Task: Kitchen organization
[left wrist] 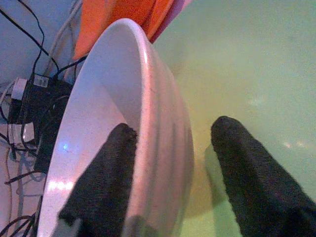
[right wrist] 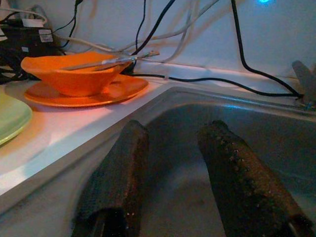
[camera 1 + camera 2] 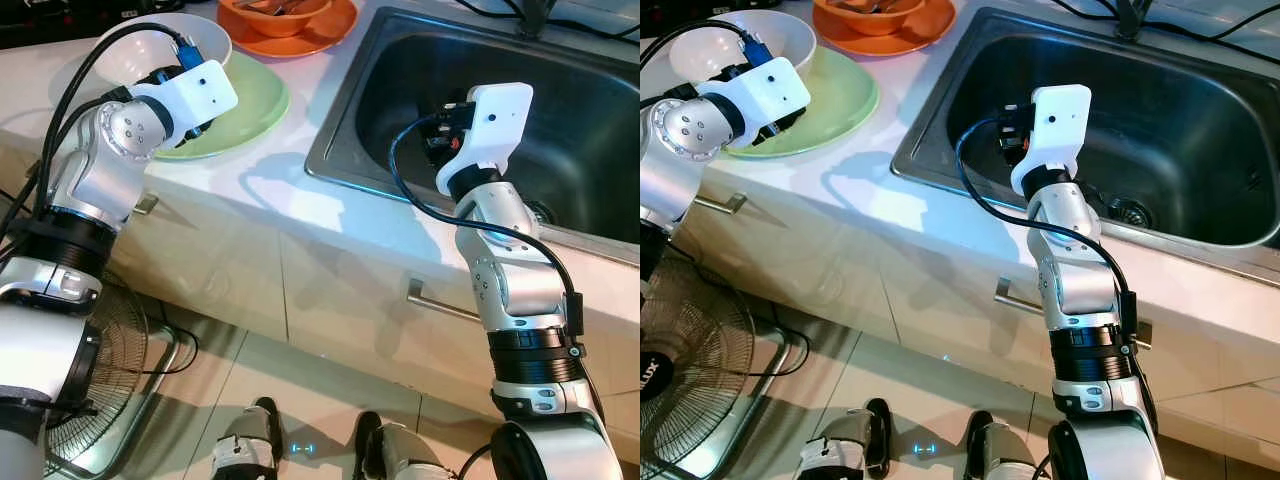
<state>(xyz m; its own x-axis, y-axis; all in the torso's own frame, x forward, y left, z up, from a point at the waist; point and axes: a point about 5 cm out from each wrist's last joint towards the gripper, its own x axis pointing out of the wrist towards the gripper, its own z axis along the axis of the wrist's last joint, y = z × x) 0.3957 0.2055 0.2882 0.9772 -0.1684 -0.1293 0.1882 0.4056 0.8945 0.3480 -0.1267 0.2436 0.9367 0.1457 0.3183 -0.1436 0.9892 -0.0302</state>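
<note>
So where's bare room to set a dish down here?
The sink basin is bare around the right gripper. A counter strip between green plate and sink is free. Crowded: white bowl, straddled by the left gripper, and the orange dishes.

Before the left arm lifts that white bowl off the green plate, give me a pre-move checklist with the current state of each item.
1. Left gripper straddles the white bowl rim, one finger inside, one outside: ok.
2. Fingers closed firmly on the rim: not ok, the outer finger stands apart from the wall.
3. Bowl is empty: ok, nothing shows inside.
4. Green plate rests flat on the counter: ok.
5. Right gripper is open over the sink, away from the bowl: ok.
6. Orange bowl with utensils stands apart on its orange plate: ok.
</note>
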